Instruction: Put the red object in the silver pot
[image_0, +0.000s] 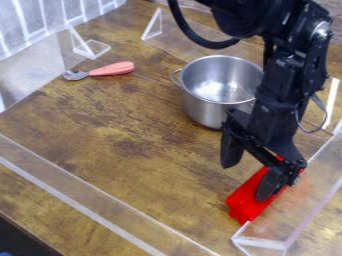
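In the camera view your end effector (261, 163) hangs spread wide and empty, pointing down over the red object (261, 197) on the table (120, 125) near the silver pot (218, 88), apparently lined up to straddle it.

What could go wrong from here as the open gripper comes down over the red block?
1. The red block lies close to the clear wall at the table's corner, so one finger of the open gripper might catch that wall.
2. The gripper sits over the block's far end, not its middle; a grip there could let the block tilt or slip.
3. The silver pot is near; a tilted block might clip its rim.
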